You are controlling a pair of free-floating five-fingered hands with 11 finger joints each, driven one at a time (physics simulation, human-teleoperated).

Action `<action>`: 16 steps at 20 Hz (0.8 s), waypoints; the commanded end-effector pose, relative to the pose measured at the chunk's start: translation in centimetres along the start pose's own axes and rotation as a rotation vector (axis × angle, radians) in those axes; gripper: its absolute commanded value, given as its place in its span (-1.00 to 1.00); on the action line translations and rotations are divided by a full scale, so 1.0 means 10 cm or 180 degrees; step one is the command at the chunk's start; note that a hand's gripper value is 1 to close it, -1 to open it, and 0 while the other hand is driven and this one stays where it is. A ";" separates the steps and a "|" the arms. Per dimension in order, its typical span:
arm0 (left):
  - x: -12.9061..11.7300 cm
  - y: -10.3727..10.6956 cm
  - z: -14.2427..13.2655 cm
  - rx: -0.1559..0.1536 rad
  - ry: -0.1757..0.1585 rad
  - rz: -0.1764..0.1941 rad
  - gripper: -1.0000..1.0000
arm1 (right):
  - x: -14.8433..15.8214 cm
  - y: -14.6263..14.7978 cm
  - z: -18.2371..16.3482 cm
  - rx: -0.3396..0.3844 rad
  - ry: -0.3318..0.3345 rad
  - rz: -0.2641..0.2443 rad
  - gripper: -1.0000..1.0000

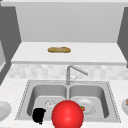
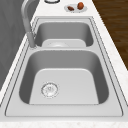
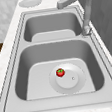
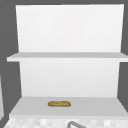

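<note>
Hand, my left: low at the sink's front rim, just beside the big red ball. Finger pose: cannot tell. Ball looks ungrasped, so grasping remains. Small tomato rests on the plate, right basin.

Sink brushed matt metal; faucet same; red ball smooth, glossy; countertop speckled stone.

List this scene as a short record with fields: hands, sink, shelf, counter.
hands: a black hand at the sink's front edge, by the left basin, beside a big red ball
sink: double sink; small tomato on a plate in the right basin; faucet behind
shelf: bread loaf
counter: white plate at left; dish of food at right
</note>
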 end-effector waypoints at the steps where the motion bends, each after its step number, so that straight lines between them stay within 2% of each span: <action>1: 0.00 0.00 0.00 0.0000 0.0000 0.0000 0.00 | -0.03 0.08 0.08 0.0005 0.0146 0.0432 1.00; 5: 0.00 0.00 0.00 0.0000 0.0000 0.0000 0.00 | -0.04 0.23 0.02 0.0009 0.0154 0.0432 1.00; 11: 0.00 0.00 0.00 0.0000 0.0000 0.0000 0.00 | 0.03 0.28 0.01 0.0154 0.0110 0.0599 1.00; 16: 0.00 0.00 0.00 0.0000 0.0000 0.0000 0.00 | 0.06 0.36 0.04 0.0175 0.0090 0.0649 1.00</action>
